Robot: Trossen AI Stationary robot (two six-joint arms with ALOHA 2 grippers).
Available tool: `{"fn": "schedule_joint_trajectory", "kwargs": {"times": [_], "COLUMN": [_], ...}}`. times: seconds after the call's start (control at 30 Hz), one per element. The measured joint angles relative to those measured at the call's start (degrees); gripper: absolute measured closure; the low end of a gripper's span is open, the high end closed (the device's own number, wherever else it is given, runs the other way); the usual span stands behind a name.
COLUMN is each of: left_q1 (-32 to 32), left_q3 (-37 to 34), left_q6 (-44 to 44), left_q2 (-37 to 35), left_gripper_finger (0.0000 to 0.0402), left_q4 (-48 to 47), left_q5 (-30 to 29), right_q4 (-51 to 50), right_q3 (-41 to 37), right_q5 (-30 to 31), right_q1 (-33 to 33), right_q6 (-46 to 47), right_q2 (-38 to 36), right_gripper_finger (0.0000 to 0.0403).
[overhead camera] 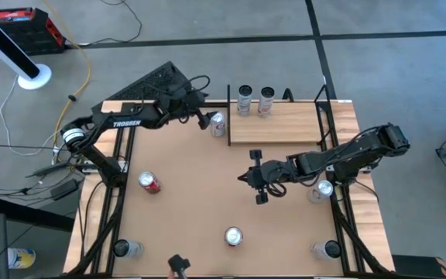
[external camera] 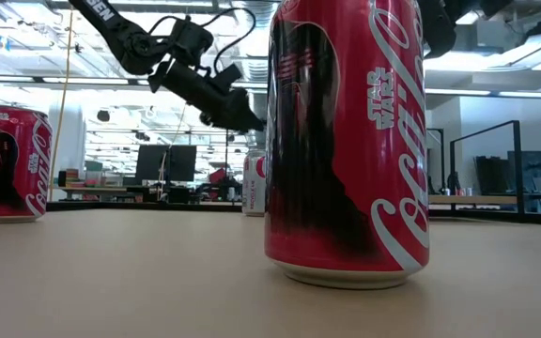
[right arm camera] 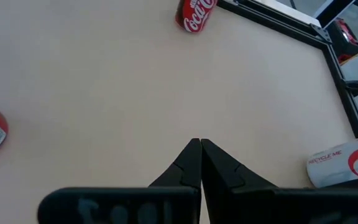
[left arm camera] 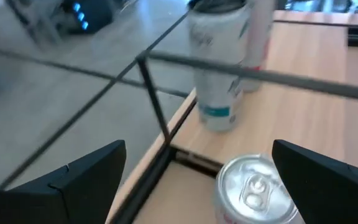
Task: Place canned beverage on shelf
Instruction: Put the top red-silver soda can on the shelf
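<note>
A white canned beverage with a silver top point(overhead camera: 218, 124) stands upright on the brown tabletop, just off the left end of the pale wood shelf point(overhead camera: 285, 128). It also shows in the left wrist view point(left arm camera: 253, 190) and far off in the low view point(external camera: 255, 183). My left gripper point(overhead camera: 205, 119) is open and hovers over this can point(left arm camera: 199, 148), a finger on either side and clear of it point(external camera: 238, 113). Two cans point(overhead camera: 244, 101) point(overhead camera: 266, 101) stand on the shelf. My right gripper point(overhead camera: 246, 178) is shut and empty over mid-table point(right arm camera: 199, 149).
More cans stand about the table: a red one at left point(overhead camera: 149, 183), one at the near middle point(overhead camera: 233, 236), one under the right arm point(overhead camera: 321, 190), and one at each near corner point(overhead camera: 128, 248) point(overhead camera: 327, 249). Black frame rails run along the table's edges point(right arm camera: 291, 28).
</note>
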Motion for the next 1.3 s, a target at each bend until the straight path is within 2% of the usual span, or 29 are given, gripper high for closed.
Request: {"fn": "schedule_joint_trajectory", "kwargs": {"times": [0.07,0.17,0.23,0.43,0.6,0.73,0.9,1.03,1.17,1.3], "left_q1": [0.21,1.35,1.88,2.99,2.58,3.41,3.19,2.66,1.96,2.11], "left_q3": [-0.52,-0.53,-0.53,-0.42,-0.53,-0.43,-0.47,-0.47,-0.51,-0.55], "left_q6": [-1.27,-1.34,-1.57,-1.51,0.75,1.67,2.47,2.68,3.19,2.96], "left_q2": [0.00,0.00,0.00,1.44,6.31,7.27,7.48,7.87,9.55,10.51], "left_gripper_finger": [0.0012,0.0012,0.0012,0.0012,0.0012,0.0012,0.0012,0.0012,0.0012,0.0012], "left_q4": [0.22,1.33,1.64,1.62,4.13,7.58,7.30,6.82,6.32,6.18], "left_q5": [2.02,11.64,15.84,20.73,19.60,18.56,20.02,18.87,15.07,16.26], "right_q4": [0.00,0.00,0.00,0.00,-0.02,-0.22,-0.50,-0.48,0.05,0.02], "right_q3": [0.00,0.00,0.00,0.00,0.02,0.02,0.02,0.02,0.02,0.02], "right_q5": [0.00,-0.02,-0.02,-0.04,-0.07,-0.09,-0.12,-0.13,-0.15,-0.16], "right_q1": [0.00,0.00,0.00,0.00,-0.07,-0.06,-0.15,-0.17,-0.17,-0.16], "right_q6": [0.00,0.00,0.00,-0.02,0.04,0.04,0.00,0.01,0.28,0.28], "right_q2": [0.00,0.00,0.00,0.00,0.00,0.00,0.00,0.00,0.00,0.00], "right_gripper_finger": [0.0375,0.0375,0.0375,0.0375,0.0375,0.0375,0.0375,0.0375,0.0375,0.0375]}}
